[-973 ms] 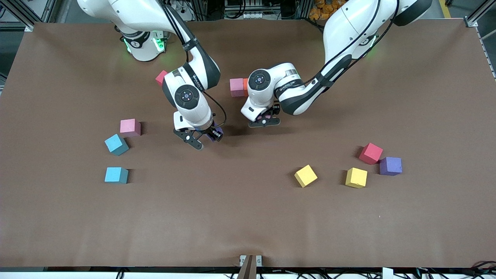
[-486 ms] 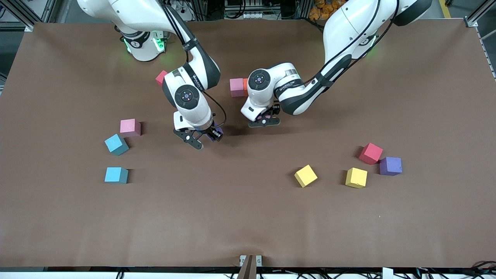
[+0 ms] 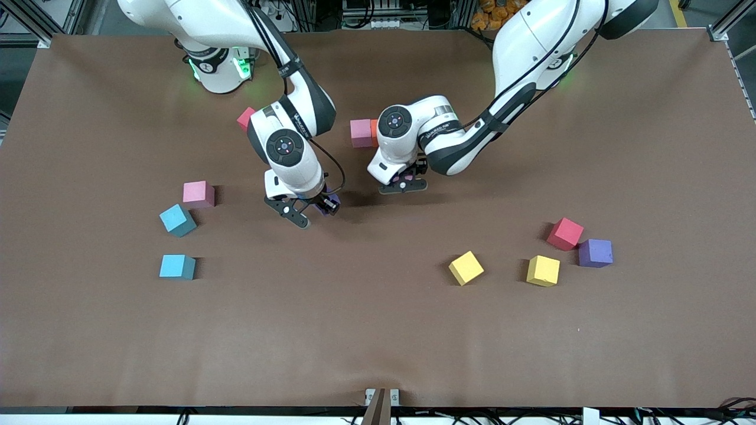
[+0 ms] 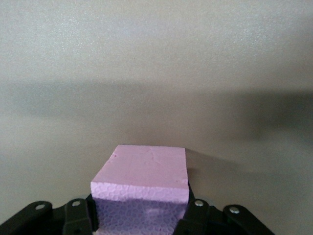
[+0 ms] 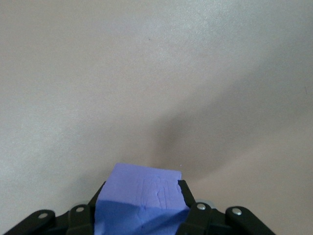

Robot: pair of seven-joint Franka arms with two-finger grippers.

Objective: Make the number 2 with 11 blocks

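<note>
The left hand (image 3: 403,180) is clamped on a matte pink foam block (image 4: 142,176) over mid-counter (image 3: 378,330). The right hand (image 3: 310,211) is clamped on a purple block (image 5: 139,200) beside it. Other blocks lie scattered.

A robotics lab: aluminium framing (image 3: 23,18) and cables (image 3: 378,12) are bordering a brown-covered worktop (image 3: 378,330).
</note>
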